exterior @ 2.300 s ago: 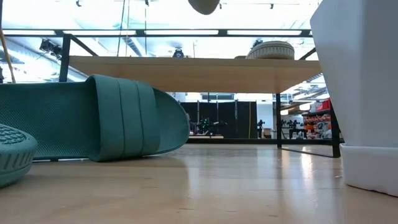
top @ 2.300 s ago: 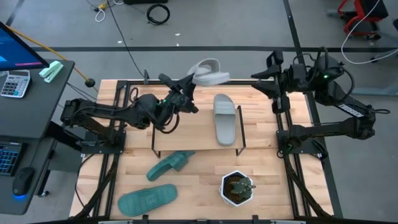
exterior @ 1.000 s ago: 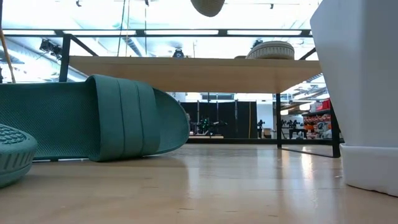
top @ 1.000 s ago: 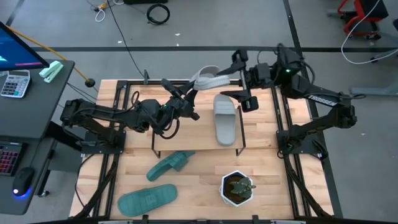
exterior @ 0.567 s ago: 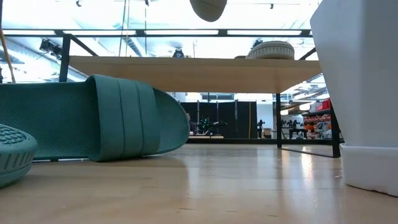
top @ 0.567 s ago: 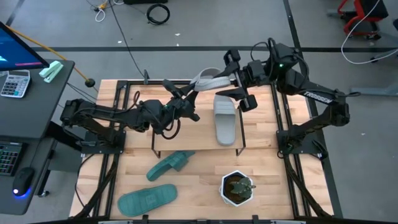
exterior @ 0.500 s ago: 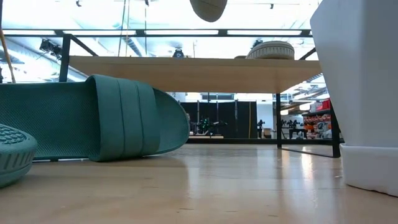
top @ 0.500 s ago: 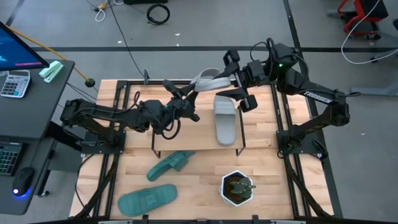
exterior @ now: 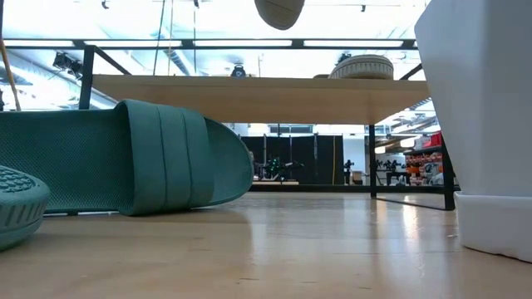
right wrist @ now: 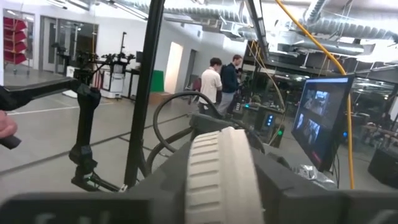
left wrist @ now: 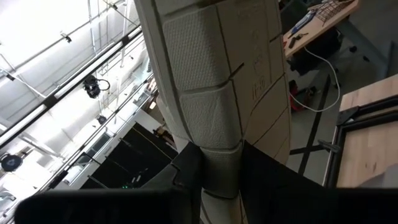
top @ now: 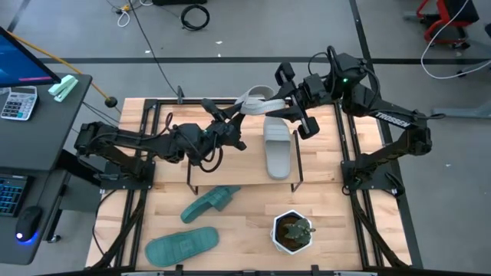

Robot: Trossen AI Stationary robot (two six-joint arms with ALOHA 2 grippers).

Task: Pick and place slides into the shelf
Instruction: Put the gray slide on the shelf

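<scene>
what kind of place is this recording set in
Most likely a robotics lab or workshop. Exposed ducts and pipes run along the ceiling, cables trail over the concrete floor, and a monitor stands beyond the wooden table with people nearby.

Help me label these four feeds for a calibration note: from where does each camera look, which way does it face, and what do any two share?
High: overhead, facing down; both arms, left hand and right hand on the raised grey slide, shelf.
Low: tabletop level, facing across; teal slide, no arm.
Left wrist: along its fingers, gripping the grey slide's sole.
Right wrist: along its fingers, the slide's edge between them, room beyond.
Shared: the grey slide in all four.
</scene>
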